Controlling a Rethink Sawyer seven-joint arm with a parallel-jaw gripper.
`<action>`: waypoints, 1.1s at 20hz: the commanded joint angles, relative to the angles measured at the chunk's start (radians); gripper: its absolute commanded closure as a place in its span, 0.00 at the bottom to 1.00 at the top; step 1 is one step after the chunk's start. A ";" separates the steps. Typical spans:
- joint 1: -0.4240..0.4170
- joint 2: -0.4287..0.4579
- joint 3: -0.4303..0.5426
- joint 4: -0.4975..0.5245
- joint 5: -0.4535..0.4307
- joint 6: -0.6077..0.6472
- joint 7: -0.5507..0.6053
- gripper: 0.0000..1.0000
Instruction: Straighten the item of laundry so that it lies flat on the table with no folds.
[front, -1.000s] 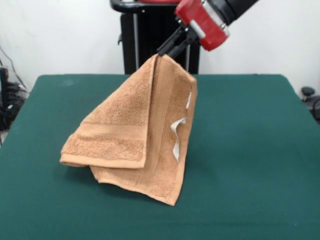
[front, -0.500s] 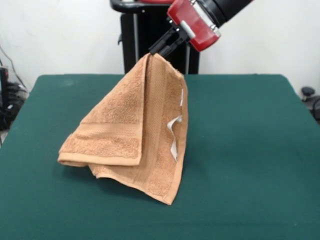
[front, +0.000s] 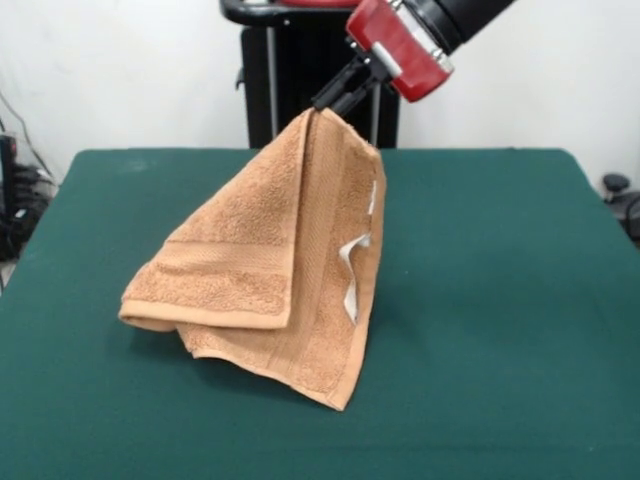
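Note:
The item of laundry (front: 270, 270), an orange-brown terry towel, hangs in a tent shape from one pinched corner. Its lower folds rest on the green table (front: 500, 300) left of centre. A woven border band runs across its left flap, and a white label (front: 352, 275) shows in the crease on its right side. My gripper (front: 322, 105) is shut on the towel's top corner, held high above the table's far half. The red and black arm reaches down from the upper right.
A black pedestal (front: 300, 70) stands behind the table's far edge. Dark cables and gear (front: 15, 200) sit off the table's left side, and a dark object (front: 620, 195) lies off its right side.
The gripper and the towel's top corner swung a little left, then came back right. The towel's lower folds have stayed on the table.

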 joint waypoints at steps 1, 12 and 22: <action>0.019 -0.001 0.041 0.022 0.109 0.010 0.110 1.00; 0.084 0.033 0.052 -0.049 0.220 0.098 0.119 1.00; 0.171 0.147 0.031 -0.160 0.299 0.172 0.210 1.00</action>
